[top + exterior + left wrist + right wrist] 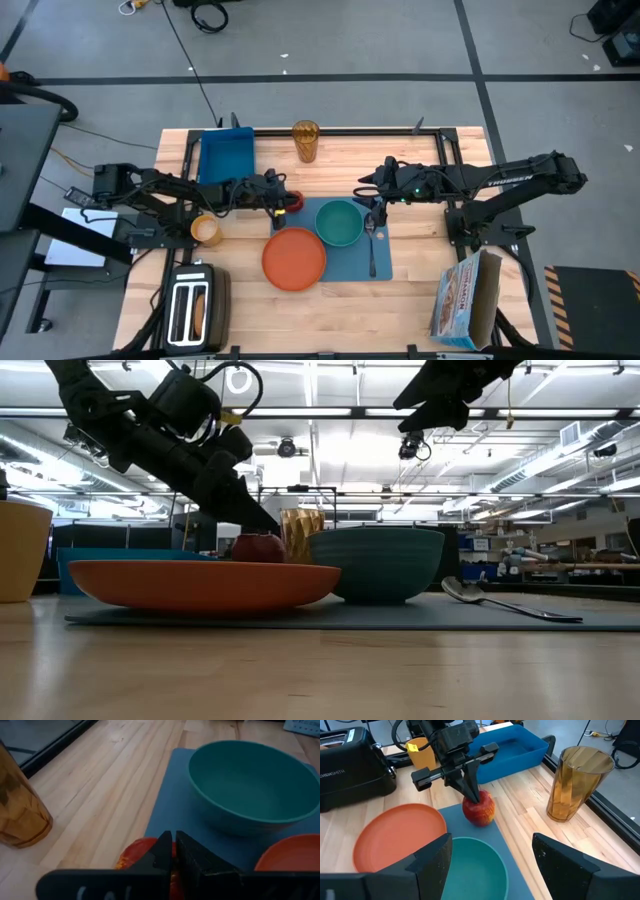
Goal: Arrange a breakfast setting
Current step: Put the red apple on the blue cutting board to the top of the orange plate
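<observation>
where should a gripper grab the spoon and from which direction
Grip the spoon at mid-handle, coming straight down from above with the fingers across its narrow width. It lies flat on the placemat beside the bowl, its bowl end close to that rim, so the far handle stretch has the clearest room. Lying flat, it may need the fingertips pressed to the mat.

A blue placemat [345, 262] is seen carrying an orange plate [294, 258], a teal bowl [340, 223], a silver spoon [372, 245] and a red apple [479, 809] flecked yellow, with an amber ribbed tumbler [306, 141] and a blue bin [226, 155] beyond the placemat.
</observation>
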You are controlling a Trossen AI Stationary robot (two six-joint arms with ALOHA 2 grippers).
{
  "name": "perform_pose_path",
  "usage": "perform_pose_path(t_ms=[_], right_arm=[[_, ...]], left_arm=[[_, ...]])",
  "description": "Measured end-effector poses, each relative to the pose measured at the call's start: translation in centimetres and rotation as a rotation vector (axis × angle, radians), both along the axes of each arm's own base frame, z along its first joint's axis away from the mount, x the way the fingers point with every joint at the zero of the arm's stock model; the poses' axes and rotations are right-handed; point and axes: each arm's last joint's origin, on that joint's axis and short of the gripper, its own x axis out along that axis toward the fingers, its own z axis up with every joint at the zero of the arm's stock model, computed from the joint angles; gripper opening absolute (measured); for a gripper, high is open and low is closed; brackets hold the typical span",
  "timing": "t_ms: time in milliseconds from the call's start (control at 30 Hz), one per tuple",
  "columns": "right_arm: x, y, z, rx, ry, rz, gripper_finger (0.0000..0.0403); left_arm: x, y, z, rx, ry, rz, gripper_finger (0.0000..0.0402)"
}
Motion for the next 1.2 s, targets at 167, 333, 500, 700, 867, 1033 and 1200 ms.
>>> perform_pose_path(t_ms=[167,333,500,700,867,1033,1200], right_arm=[[0.00,0.00,0.00,-0.004,0.002,0.002,0.0284],[0.00,0.00,-0.01,-0.004,0.002,0.002,0.0284],[-0.01,0.00,-0.01,-0.004,0.002,0.002,0.0284],[-0.01,0.00,-0.02,-0.005,0.004,0.002,0.0284],[-0.04,0.00,-0.07,-0.007,0.011,0.004,0.0284],[-0.04,0.00,-0.07,-0.004,0.010,0.002,0.0284],[-0.04,0.00,-0.07,-0.002,0.009,0.001,0.0284]], left_arm=[[0.00,0.00,-0.02,0.000,0.002,0.000,0.0025],[0.01,0.14,0.02,0.001,-0.007,0.035,0.0027],[-0.01,0.28,0.06,0.013,-0.010,0.084,0.0043],[0.02,0.18,0.06,-0.029,-0.019,0.067,0.0056],[0.03,0.17,0.07,-0.034,-0.021,0.063,0.0057],[0.06,0.17,0.13,-0.032,-0.026,0.061,0.0057],[0.07,0.17,0.14,-0.032,-0.027,0.061,0.0057]])
